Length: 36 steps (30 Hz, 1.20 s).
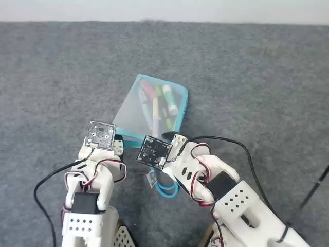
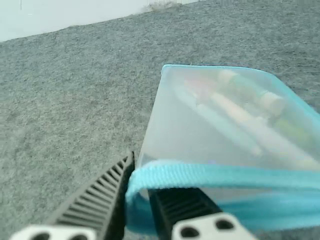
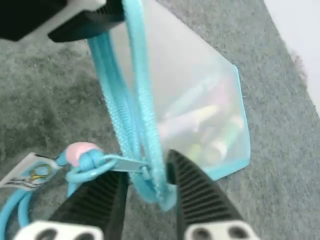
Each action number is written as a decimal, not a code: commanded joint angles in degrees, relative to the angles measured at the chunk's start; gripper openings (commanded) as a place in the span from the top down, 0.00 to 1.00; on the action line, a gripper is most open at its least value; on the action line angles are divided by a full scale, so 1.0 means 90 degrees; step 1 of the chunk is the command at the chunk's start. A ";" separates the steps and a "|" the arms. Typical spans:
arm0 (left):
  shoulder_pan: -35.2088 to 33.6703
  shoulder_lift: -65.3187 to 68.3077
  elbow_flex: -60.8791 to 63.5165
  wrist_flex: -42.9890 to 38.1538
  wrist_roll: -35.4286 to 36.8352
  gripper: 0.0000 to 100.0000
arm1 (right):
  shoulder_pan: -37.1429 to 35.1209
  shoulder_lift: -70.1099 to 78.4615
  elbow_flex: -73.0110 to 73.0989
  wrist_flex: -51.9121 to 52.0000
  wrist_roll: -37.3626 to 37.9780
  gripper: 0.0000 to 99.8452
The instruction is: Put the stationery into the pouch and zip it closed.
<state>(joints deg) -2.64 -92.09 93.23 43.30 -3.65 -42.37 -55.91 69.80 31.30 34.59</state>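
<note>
Left end effector (image 2: 139,186) and right end effector (image 3: 147,171) each pinch the pouch (image 1: 134,116), stationery (image 1: 157,104) inside.

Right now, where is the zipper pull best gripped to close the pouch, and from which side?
Grip the metal zipper pull just short of its knotted cord, coming across the zipper edge of the pouch. The tab sticks out sideways from the band, so both flat faces are free, and the left gripper clamps the pouch's corner to pull against.
</note>
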 commanded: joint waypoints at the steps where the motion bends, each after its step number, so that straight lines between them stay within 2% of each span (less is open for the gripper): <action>1: 0.0039 0.0049 -0.0249 0.0029 -0.0059 0.99 | 0.0298 0.0015 -0.0176 -0.0200 -0.0088 0.99; 5: 0.0039 0.0039 -0.0444 0.0127 -0.0068 0.93 | 0.1021 0.0278 -0.0459 -0.0210 -0.0459 0.99; 8: 0.0039 0.0039 -0.0806 0.0615 -0.0059 0.87 | 0.1431 0.1050 -0.0987 -0.0220 -0.0811 0.99; 11: 0.0039 0.0039 -0.1060 0.1016 -0.0059 0.86 | 0.1656 0.2085 -0.1612 -0.0357 -0.1211 0.99; 15: 0.0039 0.0039 -0.1109 0.1055 -0.0068 0.86 | 0.1929 0.3443 -0.2501 -0.0112 -0.1885 0.99; 18: 0.0244 0.0039 -0.1118 0.1094 -0.0088 0.86 | 0.1919 0.4029 -0.3048 0.0269 -0.2110 0.99; 21: 0.0821 0.0039 -0.1118 0.1280 -0.0274 0.84 | 0.1910 0.4117 -0.3253 0.0474 -0.2295 0.99; 26: 0.1582 0.0059 -0.0972 0.1250 -0.0303 0.75 | 0.1597 0.3560 -0.3233 0.1109 -0.2266 0.99; 32: 0.1993 0.0049 -0.0767 0.1241 -0.0313 0.74 | 0.0737 0.2593 -0.3223 0.2173 -0.2295 0.99; 36: 0.2188 0.0049 -0.0718 0.1221 -0.0313 0.75 | 0.0435 0.2291 -0.2764 0.1988 -0.2256 0.99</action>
<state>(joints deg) 15.38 -92.09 87.08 54.64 -5.85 -36.13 -31.30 43.78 50.02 15.34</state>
